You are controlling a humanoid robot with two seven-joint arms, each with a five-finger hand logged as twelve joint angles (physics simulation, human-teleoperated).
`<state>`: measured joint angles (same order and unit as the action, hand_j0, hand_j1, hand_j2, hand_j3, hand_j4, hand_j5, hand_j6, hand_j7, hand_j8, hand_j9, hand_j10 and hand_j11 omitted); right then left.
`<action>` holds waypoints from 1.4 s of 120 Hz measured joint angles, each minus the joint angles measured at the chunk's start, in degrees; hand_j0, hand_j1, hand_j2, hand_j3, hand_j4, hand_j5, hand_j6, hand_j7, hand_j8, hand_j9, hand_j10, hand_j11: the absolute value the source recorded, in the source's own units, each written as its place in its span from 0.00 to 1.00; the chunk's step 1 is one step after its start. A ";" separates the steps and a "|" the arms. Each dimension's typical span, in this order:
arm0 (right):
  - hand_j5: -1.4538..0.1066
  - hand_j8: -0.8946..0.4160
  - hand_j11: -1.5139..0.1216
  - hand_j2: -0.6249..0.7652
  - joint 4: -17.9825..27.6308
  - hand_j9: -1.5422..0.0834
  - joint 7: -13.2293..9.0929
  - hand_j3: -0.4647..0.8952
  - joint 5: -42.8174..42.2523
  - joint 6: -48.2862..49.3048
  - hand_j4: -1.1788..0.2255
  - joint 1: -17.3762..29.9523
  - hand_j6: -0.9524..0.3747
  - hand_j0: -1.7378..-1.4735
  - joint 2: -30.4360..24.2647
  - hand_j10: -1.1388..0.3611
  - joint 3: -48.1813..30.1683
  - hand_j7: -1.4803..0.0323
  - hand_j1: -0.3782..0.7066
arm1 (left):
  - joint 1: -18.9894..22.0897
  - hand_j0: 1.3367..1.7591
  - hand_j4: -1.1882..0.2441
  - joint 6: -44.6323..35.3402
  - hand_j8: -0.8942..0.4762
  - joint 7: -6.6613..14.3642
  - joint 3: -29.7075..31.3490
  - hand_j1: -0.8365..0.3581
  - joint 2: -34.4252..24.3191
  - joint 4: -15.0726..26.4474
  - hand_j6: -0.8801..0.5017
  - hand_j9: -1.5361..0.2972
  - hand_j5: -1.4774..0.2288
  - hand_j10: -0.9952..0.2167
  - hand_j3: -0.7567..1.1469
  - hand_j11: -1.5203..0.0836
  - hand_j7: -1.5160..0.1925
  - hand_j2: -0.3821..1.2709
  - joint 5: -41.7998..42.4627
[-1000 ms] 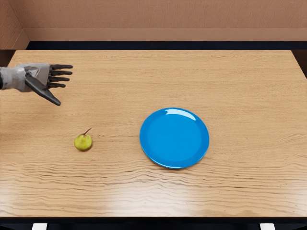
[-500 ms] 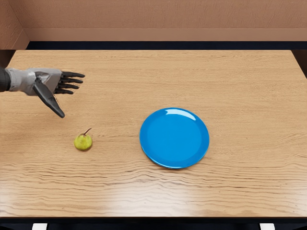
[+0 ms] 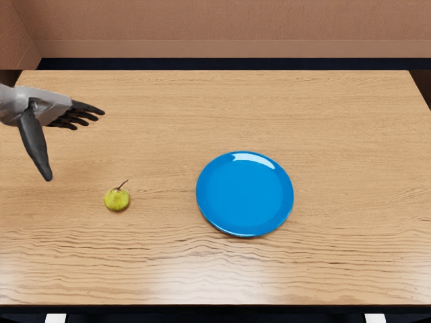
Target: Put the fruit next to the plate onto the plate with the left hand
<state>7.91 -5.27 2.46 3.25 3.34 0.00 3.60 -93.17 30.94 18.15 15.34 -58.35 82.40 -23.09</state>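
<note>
Since half a second ago, the grey-and-black left hand (image 3: pixel 47 113) has drawn back toward the picture's left edge and turned. Its dark thumb (image 3: pixel 37 151), which slanted down and to the right before, now hangs almost straight down over the wood. The four dark fingers (image 3: pixel 84 112) have slipped leftward with it and point to the right, fanned slightly apart. The small yellow-green pear (image 3: pixel 116 199) and the round blue plate (image 3: pixel 244 195) lie exactly where they were.

The hand is open. Its fingers are stretched out and its thumb is held well away from them, and nothing is grasped. The grey forearm comes in from the left edge, and the hand is over the far left part of the light wooden table (image 3: pixel 337 121).

The pear rests on the table toward the front left, with its thin brown stem tilted up and to the right. It is below and to the right of the thumb tip and apart from it, so the hand touches no part of the fruit.

The plate lies flat near the middle of the table, to the right of the pear with bare wood between the two. Nothing is on it. A pale highlight runs along its far rim.

Beyond the table's far edge stands a brown wall (image 3: pixel 215 27).
</note>
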 joint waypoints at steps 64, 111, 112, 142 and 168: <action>0.91 0.66 0.91 0.45 0.00 0.93 0.00 0.34 0.00 0.00 0.82 0.00 0.70 0.30 0.00 0.74 0.00 0.96 0.05 | -23.29 0.76 0.83 -17.22 0.65 8.05 32.63 0.99 11.94 10.20 0.63 0.84 0.87 0.82 0.40 0.95 0.89 0.23 6.32; 0.91 0.66 0.91 0.45 0.00 0.93 0.00 0.34 0.00 0.00 0.82 0.00 0.70 0.30 0.00 0.74 0.00 0.96 0.05 | -26.01 0.76 0.83 -36.25 0.65 15.83 39.14 0.99 19.76 15.73 0.64 0.84 0.87 0.82 0.40 0.95 0.89 0.23 8.20; 0.91 0.66 0.91 0.45 0.00 0.93 0.00 0.34 0.00 0.00 0.82 0.00 0.70 0.30 0.00 0.74 0.00 0.96 0.05 | -26.01 0.76 0.83 -36.56 0.65 15.91 39.20 0.99 19.84 15.79 0.64 0.84 0.87 0.82 0.40 0.95 0.89 0.23 8.19; 0.91 0.66 0.91 0.45 0.00 0.93 0.00 0.34 0.00 0.00 0.82 0.00 0.70 0.30 0.00 0.74 0.00 0.96 0.05 | -24.59 0.76 0.83 -42.21 0.65 16.76 40.47 0.99 25.25 16.55 0.64 0.84 0.87 0.82 0.40 0.95 0.89 0.23 8.00; 0.91 0.66 0.91 0.45 0.00 0.93 0.00 0.34 0.00 0.00 0.82 0.00 0.70 0.30 0.00 0.74 0.00 0.96 0.05 | -24.25 0.76 0.83 -45.17 0.65 16.84 40.62 0.99 31.32 16.64 0.64 0.84 0.87 0.82 0.40 0.95 0.89 0.23 8.08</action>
<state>7.91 -5.27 2.46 3.25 3.34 0.00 3.60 -117.42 -14.23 34.99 55.97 -27.03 99.04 -15.01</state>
